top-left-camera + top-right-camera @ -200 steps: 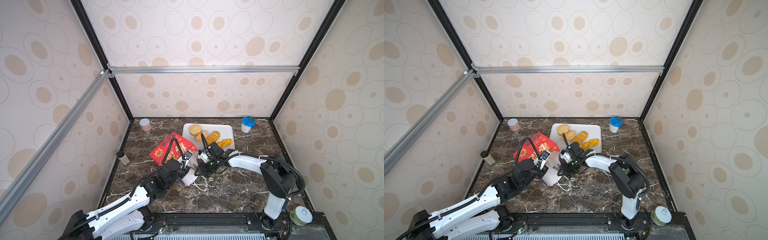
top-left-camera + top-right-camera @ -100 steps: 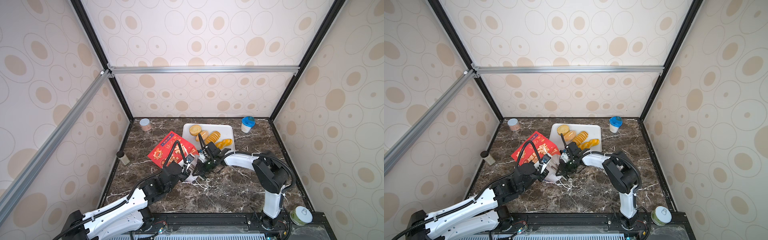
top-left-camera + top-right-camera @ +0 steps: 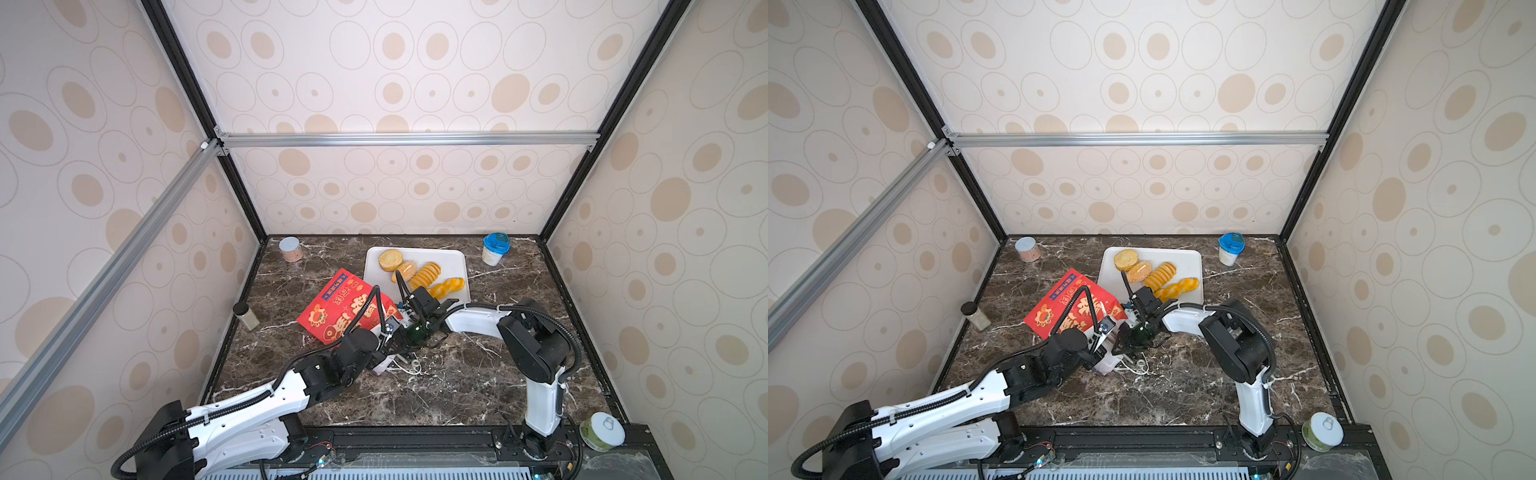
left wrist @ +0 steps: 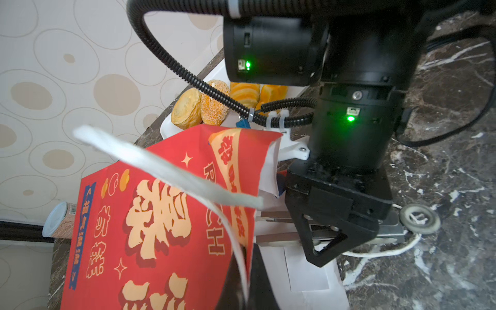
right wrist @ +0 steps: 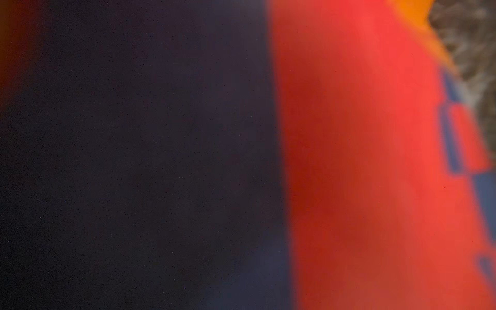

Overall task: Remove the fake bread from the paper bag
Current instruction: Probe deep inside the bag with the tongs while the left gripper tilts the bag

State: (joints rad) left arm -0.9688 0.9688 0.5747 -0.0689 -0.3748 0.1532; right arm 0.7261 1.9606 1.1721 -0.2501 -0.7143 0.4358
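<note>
Pinching the upper lip of the paper bag (image 3: 340,307), my left gripper (image 4: 245,268) is clamped flat on the paper and holds the mouth up toward my right gripper (image 4: 271,226), whose fingers sit inside the white lining. I cannot tell whether they are closed on a pastry. The red flap hides their tips, and my right wrist view is only a red and dark blur.

The bag lies tilted on its side, mouth at both grippers and bottom pointing away from them. Four pieces of fake bread (image 3: 426,274) rest on the white tray (image 3: 453,259) just beyond my right gripper. Anything left must be deep in the bag, out of sight.

To do this well, I judge the left pinch should be firm and high so the mouth makes a wide tunnel. The right fingers should close only on something solid, not on lining, then draw out along the bag's length so the paper is not dragged. A loose cord handle (image 4: 386,251) lies under my right gripper and could snag.

The counter (image 3: 457,395) is dark veined marble and looks slick, so the bag may slide. A black-lidded jar (image 3: 246,316) stands well out from my left gripper. A pink tin (image 3: 289,248) and a blue-lidded cup (image 3: 495,248) stand far beyond both, and a green tin (image 3: 602,432) sits to the right of my right arm's base. Circle-patterned beige walls (image 3: 415,83) on a black and aluminium frame (image 3: 407,139) close us in.
</note>
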